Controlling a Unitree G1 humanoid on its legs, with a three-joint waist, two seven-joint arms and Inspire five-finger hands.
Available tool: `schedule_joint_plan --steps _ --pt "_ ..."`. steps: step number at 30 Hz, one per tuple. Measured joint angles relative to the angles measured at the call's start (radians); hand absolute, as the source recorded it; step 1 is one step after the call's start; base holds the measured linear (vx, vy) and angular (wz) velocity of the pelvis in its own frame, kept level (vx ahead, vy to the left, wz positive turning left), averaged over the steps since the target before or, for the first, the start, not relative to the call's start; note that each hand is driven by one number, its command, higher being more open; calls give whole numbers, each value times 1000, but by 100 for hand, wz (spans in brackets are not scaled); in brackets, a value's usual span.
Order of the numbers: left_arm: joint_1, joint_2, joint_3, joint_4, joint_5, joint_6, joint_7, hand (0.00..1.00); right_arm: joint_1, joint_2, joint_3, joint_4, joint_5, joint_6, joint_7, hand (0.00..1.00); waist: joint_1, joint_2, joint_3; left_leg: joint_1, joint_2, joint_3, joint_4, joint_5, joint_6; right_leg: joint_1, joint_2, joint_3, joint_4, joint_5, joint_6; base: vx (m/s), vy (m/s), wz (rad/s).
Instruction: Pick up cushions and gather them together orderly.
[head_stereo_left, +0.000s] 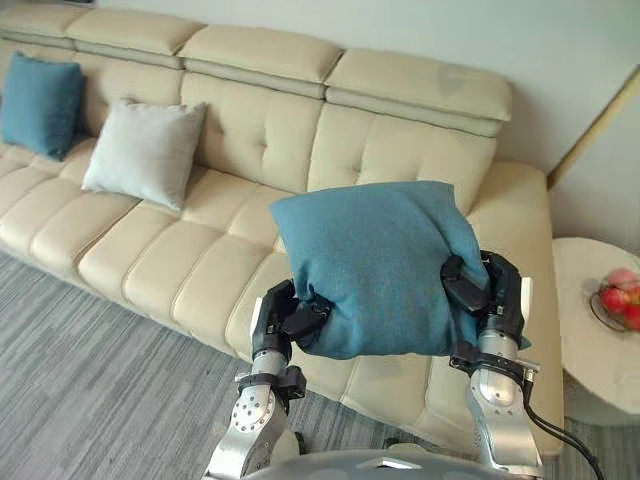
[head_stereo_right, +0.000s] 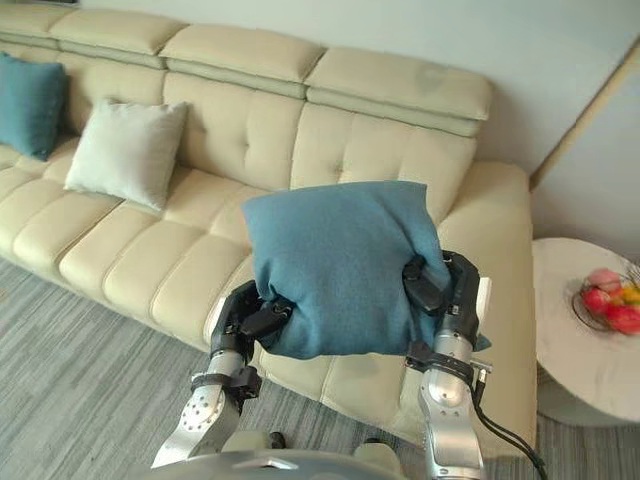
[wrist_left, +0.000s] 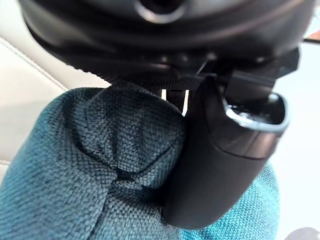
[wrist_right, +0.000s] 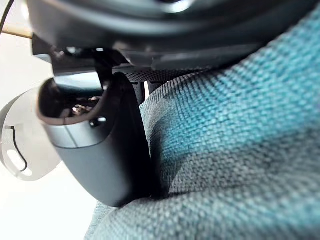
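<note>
Now, from the left: at ten o'clock in the left eye view a small blue cushion (head_stereo_left: 40, 103) leans against the backrest of the cream sofa (head_stereo_left: 250, 130), and just beside it, nearer eleven, stands a pale grey cushion (head_stereo_left: 145, 152). The two are near each other but not touching. At seven o'clock the left hand (head_stereo_left: 285, 322) has its thumb and fingers curled into the lower edge of the teal cushion (head_stereo_left: 375, 265); its wrist view shows the thumb dimpling the fabric. The teal cushion hangs in the centre, lifted clear of the seat and held between both hands. At five o'clock the right hand (head_stereo_left: 490, 290) clamps the opposite edge in the same way. At three o'clock a round side table (head_stereo_left: 585, 260) carries a bowl of fruit (head_stereo_left: 620, 300).

The pickup looks done, so the carry is the step in hand. The next move probably calls for swinging towards ten o'clock and setting this cushion upright beside the grey one, with both grips kept even so it does not sag.
</note>
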Motion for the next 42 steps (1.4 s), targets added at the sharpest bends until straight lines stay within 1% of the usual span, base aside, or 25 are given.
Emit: schedule_joint_plan --steps 1,3,4,5,7,8,9,10,13,14,15,17,18,19,20,21,22,23,24,26,27,31,34,38,42 --pt "4 0 21 2 -1 0 0 0 -41 -1 14 60 -1 0 0 0 4 -3 2 12 13 71 -52 12 22 -54 -13 -108 35 22 -34 -129 146 -140" --pt "16 -1 39 5 -1 1 0 0 -66 0 25 98 -2 0 4 0 4 -6 7 40 10 120 -81 27 29 -98 -32 -223 104 11 -51 -68 55 -95" --pt "24 -1 45 9 -4 7 0 0 -68 -2 34 125 -2 0 7 0 -3 -3 9 60 8 137 -91 30 29 -96 -43 -289 119 7 -58 -25 38 -42" --pt "28 -1 45 9 -6 8 0 0 -68 -9 41 147 -2 1 7 0 -18 1 8 65 4 134 -97 35 27 -86 -47 -307 113 9 -56 -15 18 -17" --pt "27 -8 46 8 -8 8 -5 0 -64 -30 41 155 -2 4 8 0 -30 4 10 61 0 114 -110 50 17 -73 -37 -316 75 24 -45 -7 -34 13" --pt "28 -9 46 8 -8 8 -6 0 -64 -31 42 155 -2 4 8 0 -29 5 10 61 3 113 -110 50 16 -69 -34 -317 68 27 -47 -1 -58 9" --pt "35 -16 49 8 -8 8 -13 0 -63 -35 44 155 -2 4 9 0 -25 8 9 62 14 112 -110 51 14 -55 -21 -320 39 37 -52 12 -89 -4" --pt "41 -21 53 8 -9 8 -19 0 -62 -35 47 155 -5 4 9 0 -17 13 10 61 35 108 -101 46 2 -28 3 -327 -8 57 -60 11 -91 -3" --pt "47 -29 58 8 -18 8 -22 0 -55 -35 51 150 -7 4 11 0 -6 28 20 64 80 104 -50 19 -26 16 38 -329 -51 70 -69 19 -79 -9" --pt "54 -40 74 8 -20 8 -29 0 -50 -35 58 143 -7 4 11 0 0 35 25 63 97 98 -14 10 -42 27 49 -322 -55 69 -70 37 -41 -26" --pt "59 -48 86 8 -21 8 -30 0 -43 -35 68 134 -7 4 12 0 8 40 33 60 107 74 27 5 -49 39 57 -308 -59 68 -73 47 -48 -39" --pt "65 -55 94 8 -27 8 -31 0 -31 -35 76 109 -7 4 15 0 10 56 36 35 113 5 100 6 -52 53 69 -289 -62 64 -81 50 -30 -34" --pt "66 -60 95 8 -38 8 -34 0 -26 -36 75 94 -7 4 15 0 12 55 39 -2 109 -44 172 21 -70 52 65 -267 -62 62 -86 34 3 -26" --pt "67 -62 95 8 -39 9 -34 0 -25 -36 74 92 -7 4 15 0 15 45 44 -14 100 -68 173 2 -73 51 60 -256 -62 61 -87 20 45 -38" --pt "68 -64 90 8 -38 9 -36 0 -25 -36 70 88 -8 4 14 0 19 42 46 -13 79 -125 118 -26 -68 47 52 -237 -56 59 -86 26 91 -49" --pt "69 -69 84 8 -38 9 -37 0 -25 -40 65 88 -8 4 13 0 19 53 39 -2 67 -205 -10 -20 -76 34 54 -221 -46 54 -77 32 116 -40" --pt "69 -69 84 8 -38 9 -37 0 -25 -40 65 88 -8 4 13 0 18 54 39 -1 67 -206 -13 -19 -76 34 54 -221 -46 53 -77 36 119 -44" --pt "68 -70 80 11 -38 11 -38 0 -24 -53 65 95 -7 7 12 0 16 71 31 11 71 -211 -68 61 -83 23 62 -204 -28 46 -63 93 156 -25" --pt "65 -67 80 10 -38 12 -38 0 -20 -53 65 94 -8 8 12 0 4 58 33 17 51 -203 -71 61 -77 24 41 -199 -31 54 -47 111 165 -26" --pt "63 -67 79 10 -38 19 -38 0 -20 -53 63 94 -8 9 12 0 1 47 32 30 28 -189 -89 65 -71 25 18 -192 -37 55 -37 123 165 -6" --pt "63 -64 75 10 -38 22 -38 0 -20 -53 59 94 -8 9 13 0 -8 46 32 56 3 -187 -121 74 -56 39 -6 -191 -46 54 -29 97 124 -1" --pt "60 -49 73 10 -38 22 -38 0 -20 -51 56 94 -9 9 20 0 -9 47 15 90 -26 -184 -193 99 -39 54 -32 -192 -79 60 -14 64 61 4" --pt "64 -37 72 10 -37 22 -38 0 -17 -48 56 94 -20 9 30 0 -8 45 6 111 -35 -186 -235 115 -39 77 -36 -199 -125 75 1 51 10 4" --pt "66 -37 72 10 -33 22 -38 0 -13 -48 56 95 -46 10 30 0 -9 37 -6 114 -35 -187 -264 125 -40 86 -31 -205 -166 91 -2 44 2 0" --pt "49 -37 72 10 23 22 -35 0 -19 -49 56 114 -89 10 13 0 -9 18 -16 90 -34 -202 -278 135 -42 83 -29 -225 -196 107 -5 24 -10 13"
